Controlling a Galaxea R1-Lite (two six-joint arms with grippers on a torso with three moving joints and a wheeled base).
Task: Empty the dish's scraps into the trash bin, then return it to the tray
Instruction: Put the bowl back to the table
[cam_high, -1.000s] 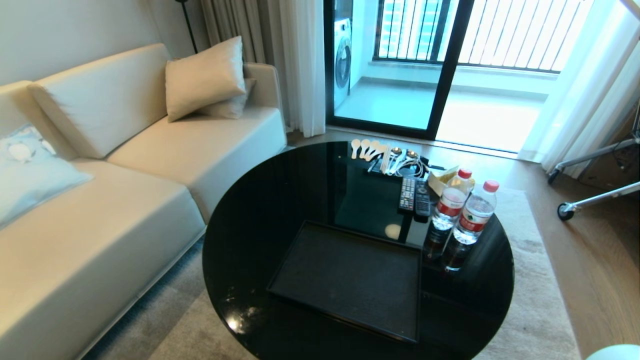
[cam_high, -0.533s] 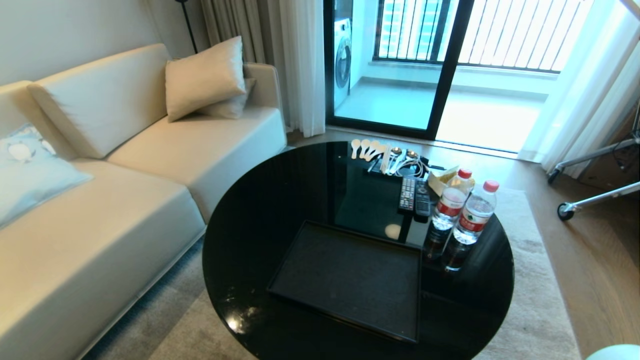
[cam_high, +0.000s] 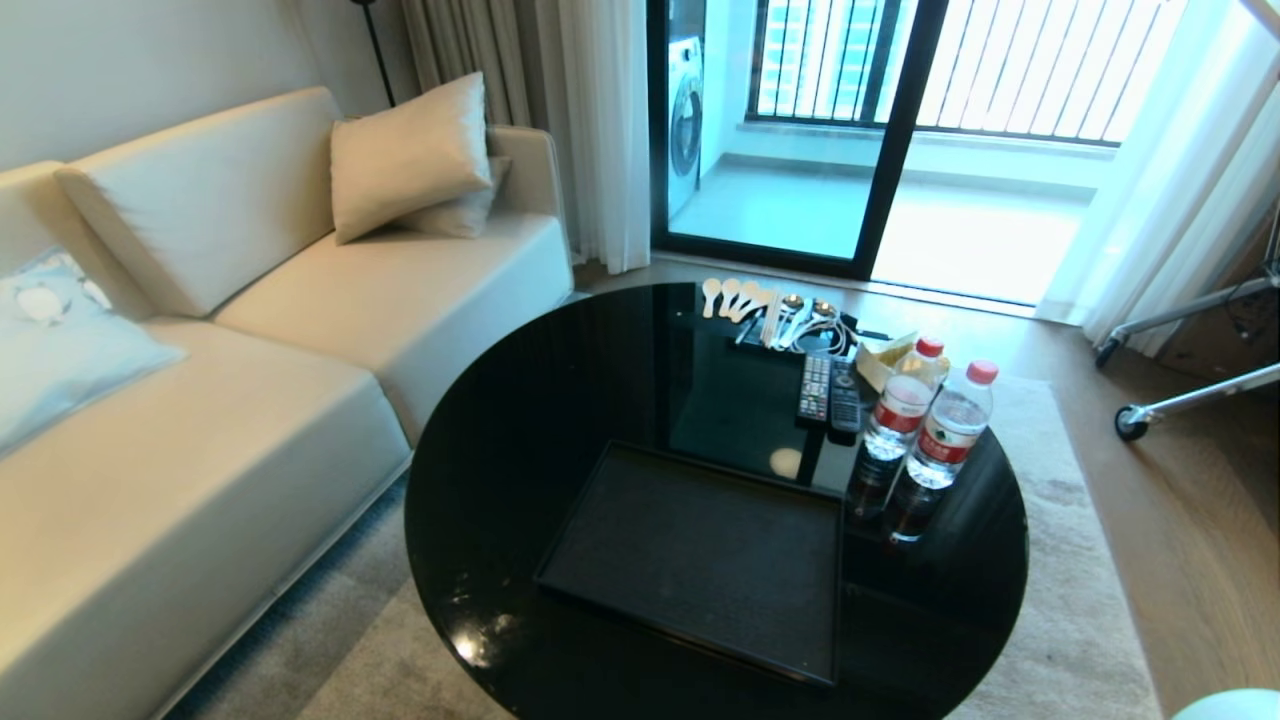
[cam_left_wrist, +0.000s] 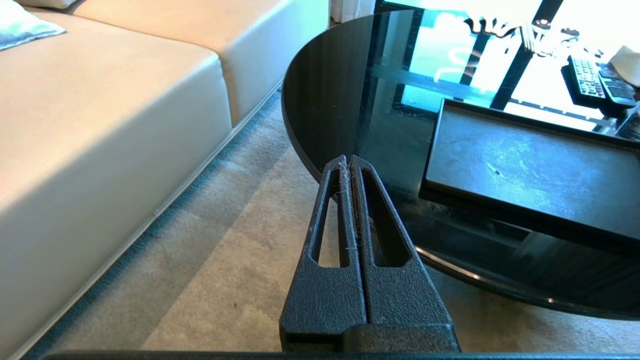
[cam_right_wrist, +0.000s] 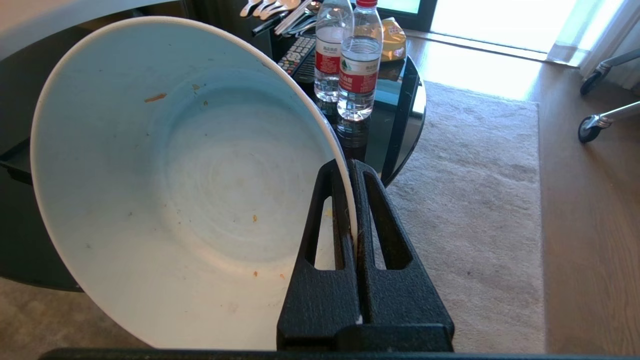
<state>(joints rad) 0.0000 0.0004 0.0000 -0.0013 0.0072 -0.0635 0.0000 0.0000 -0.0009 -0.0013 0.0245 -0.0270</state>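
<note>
Nothing has moved since the earlier head pictures: the table, tray and bottles sit exactly as they did, and neither arm has come into that view.

The bowl (cam_right_wrist: 180, 185) is held by the right gripper (cam_right_wrist: 352, 170), whose fingers are clamped on its rim, one inside and one outside. It hangs tilted, off the near edge of the round black table (cam_high: 520, 430), over the rug (cam_right_wrist: 465, 200). Only a few orange and yellowish specks cling to its inside, so the emptying looks done. What is left, by my reading, is carrying the bowl over and setting it down on the tray (cam_high: 700, 560), which lies bare on the table beside two water bottles (cam_high: 930, 440).

The left gripper (cam_left_wrist: 348, 162) hangs idle over the rug by the table's edge, near the sofa (cam_high: 200, 420), its fingers pressed together with nothing between them.

The trash bin shows in no view, so the scraps in it cannot be checked. The bowl's lower edge is cut off in the right wrist view, and the head view catches only a pale sliver at its bottom right corner, which I cannot identify.
</note>
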